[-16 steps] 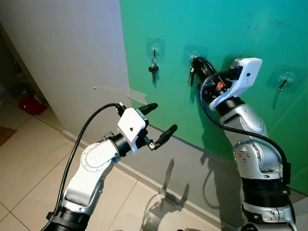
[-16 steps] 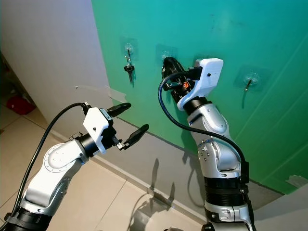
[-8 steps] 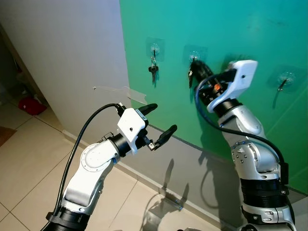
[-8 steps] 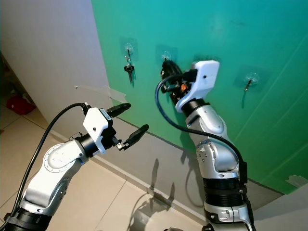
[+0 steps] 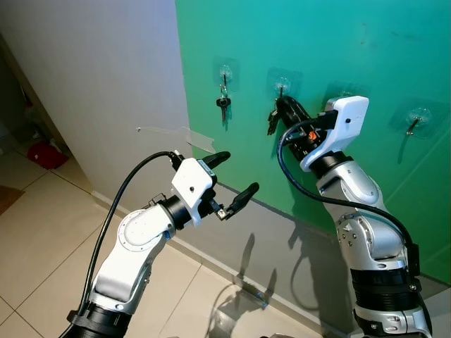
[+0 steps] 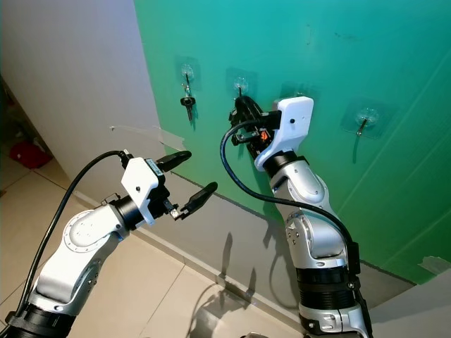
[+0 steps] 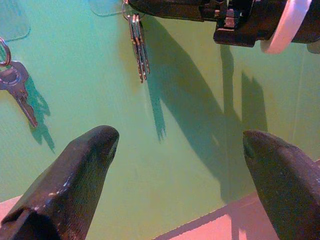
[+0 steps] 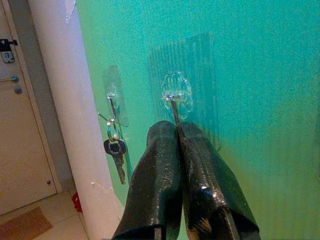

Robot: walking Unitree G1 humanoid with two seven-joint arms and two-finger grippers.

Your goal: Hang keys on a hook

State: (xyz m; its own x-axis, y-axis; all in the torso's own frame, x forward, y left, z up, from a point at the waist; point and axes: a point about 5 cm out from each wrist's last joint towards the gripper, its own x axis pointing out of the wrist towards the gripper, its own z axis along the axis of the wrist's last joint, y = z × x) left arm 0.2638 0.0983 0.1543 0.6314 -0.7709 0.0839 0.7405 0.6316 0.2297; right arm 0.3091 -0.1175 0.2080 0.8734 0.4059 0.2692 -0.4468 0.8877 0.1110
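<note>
Green wall panel carries a row of clear adhesive hooks, and the right gripper, arm raised and fingers pressed together on the keys, sits just under the second hook to slip their ring on. Left gripper waits lower, fingers spread wide, aimed at the wall; a single key hangs beyond it.
</note>
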